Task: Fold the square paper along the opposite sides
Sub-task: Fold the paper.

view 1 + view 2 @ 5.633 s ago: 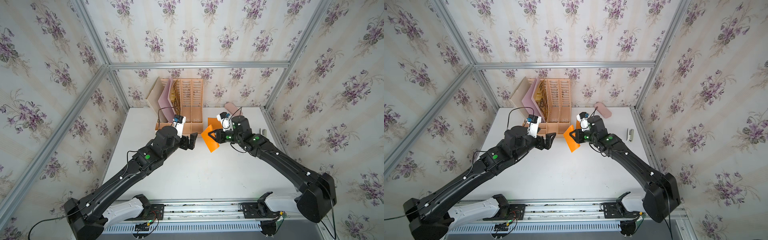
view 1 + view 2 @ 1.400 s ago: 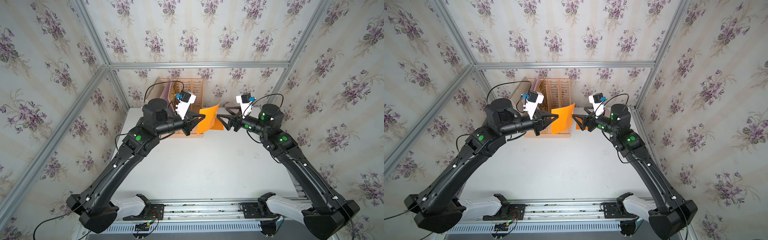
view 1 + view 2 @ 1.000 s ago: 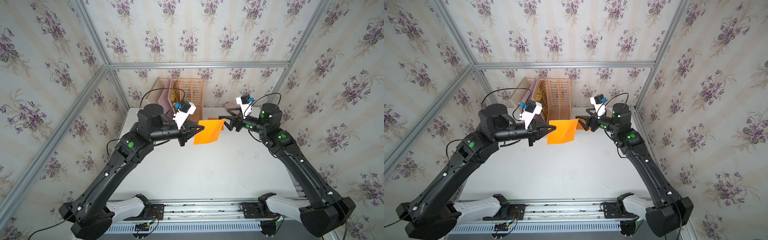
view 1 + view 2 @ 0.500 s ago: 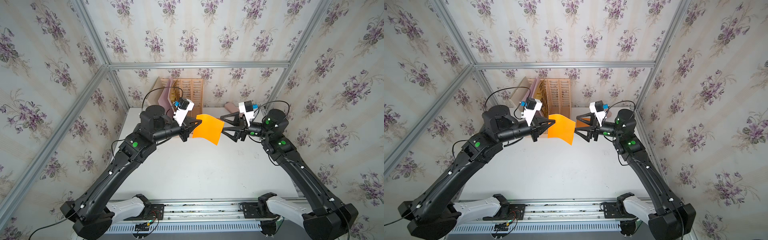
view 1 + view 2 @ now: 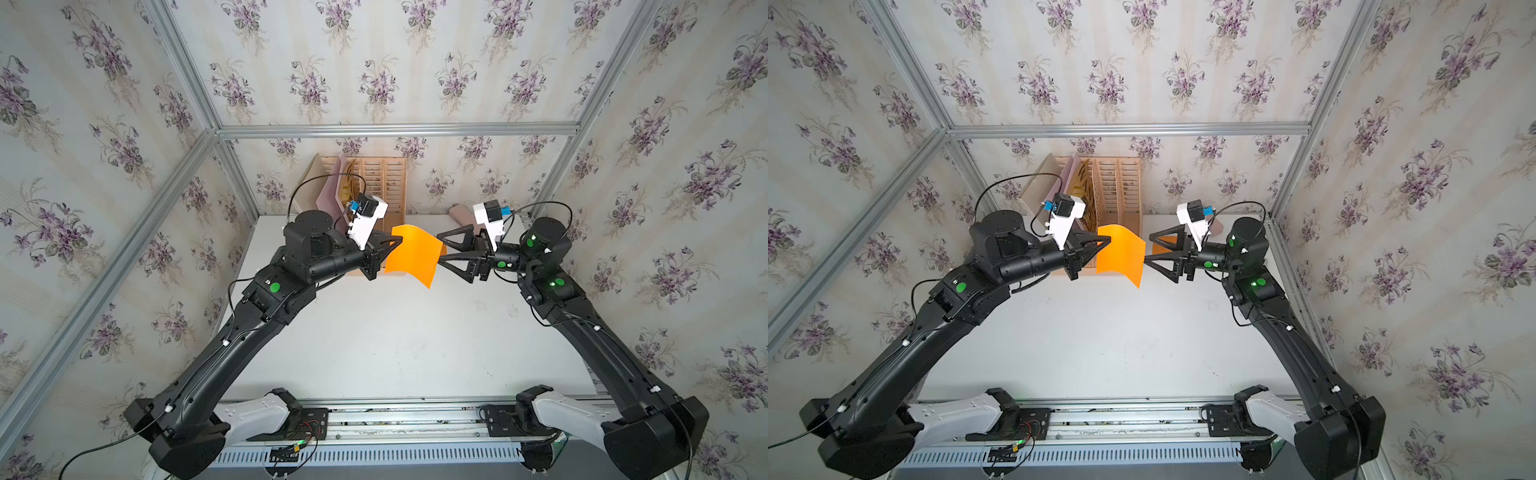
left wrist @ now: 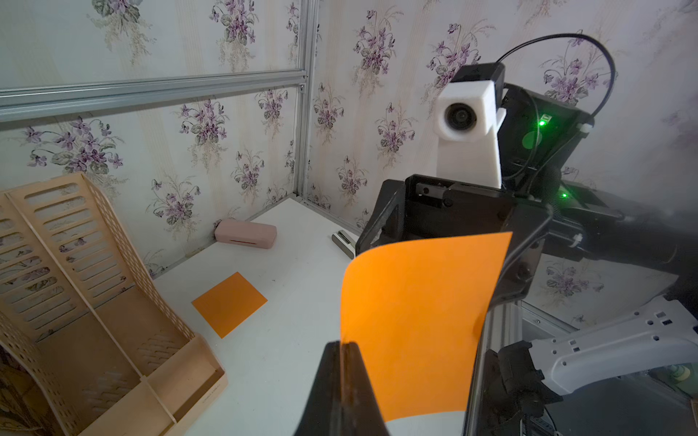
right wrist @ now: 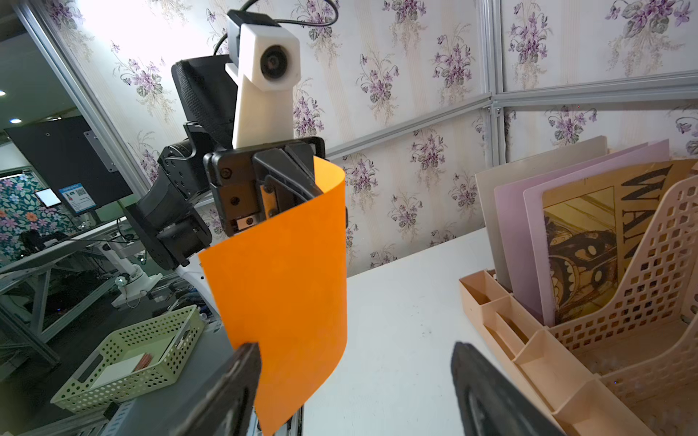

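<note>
Paper (image 5: 411,255) hangs curled above the far counter (image 5: 395,340), my left jaws clamped on its left edge, right jaws wide apart just right of its free edge, so I'd reckon a short leftward reach.

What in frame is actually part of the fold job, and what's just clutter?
In the job:
- paper, held off the table
- left gripper, shut on one edge
- right gripper, open at the opposite edge

Lying about:
- second orange sheet on the table
- organizer with folders
- pink case
- green basket, off the table
</note>
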Controlling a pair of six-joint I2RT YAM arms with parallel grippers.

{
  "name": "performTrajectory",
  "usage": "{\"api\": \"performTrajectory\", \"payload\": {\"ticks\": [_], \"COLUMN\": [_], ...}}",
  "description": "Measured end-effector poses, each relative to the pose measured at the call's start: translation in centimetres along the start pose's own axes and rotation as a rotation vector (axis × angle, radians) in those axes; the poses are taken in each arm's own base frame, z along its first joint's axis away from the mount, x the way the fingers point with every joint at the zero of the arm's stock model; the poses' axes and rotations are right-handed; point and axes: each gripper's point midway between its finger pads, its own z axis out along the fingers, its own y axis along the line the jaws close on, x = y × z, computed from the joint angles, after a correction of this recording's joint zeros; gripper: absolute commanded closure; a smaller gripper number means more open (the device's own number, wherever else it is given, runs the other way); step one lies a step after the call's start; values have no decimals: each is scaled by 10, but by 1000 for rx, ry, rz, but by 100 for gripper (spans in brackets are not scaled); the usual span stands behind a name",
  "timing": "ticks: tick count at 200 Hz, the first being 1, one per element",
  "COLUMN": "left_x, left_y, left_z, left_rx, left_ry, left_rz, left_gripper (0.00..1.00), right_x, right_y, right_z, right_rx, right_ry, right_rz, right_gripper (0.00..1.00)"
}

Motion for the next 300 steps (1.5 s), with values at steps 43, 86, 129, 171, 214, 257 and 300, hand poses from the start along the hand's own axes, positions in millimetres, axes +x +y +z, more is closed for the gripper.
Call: {"api": "performTrajectory", "payload": {"ticks": [43,86,129,171,214,257,300], "left_x": [-3,-1,2,3,3,5,6], "left_y": [-5,-8,-6,-2,1,4,5], "left_z": [0,1,4,6,7,9,11], "left_rx": [27,49,46,25,15,1,-3], "left_ry": [-10,-4,2,3,4,8,12], "left_rz": [-3,-16,-18,-19,-20,-22,-24], "left_gripper": [100,100,100,100,100,100,100], "right_x": [3,2,2,4,8,13,14], "right_y": [-4,-5,-3,0,5,9,13], "right_z": [2,3,2,2,7,15,23], "right_rx": [-9,-10,-15,-25,-58,-89,-117], "right_ry": [5,4,1,2,16,31,36], "right_rz": [21,23,30,30,35,48,47], "right_gripper": [18,19,19,19,19,19,19]}}
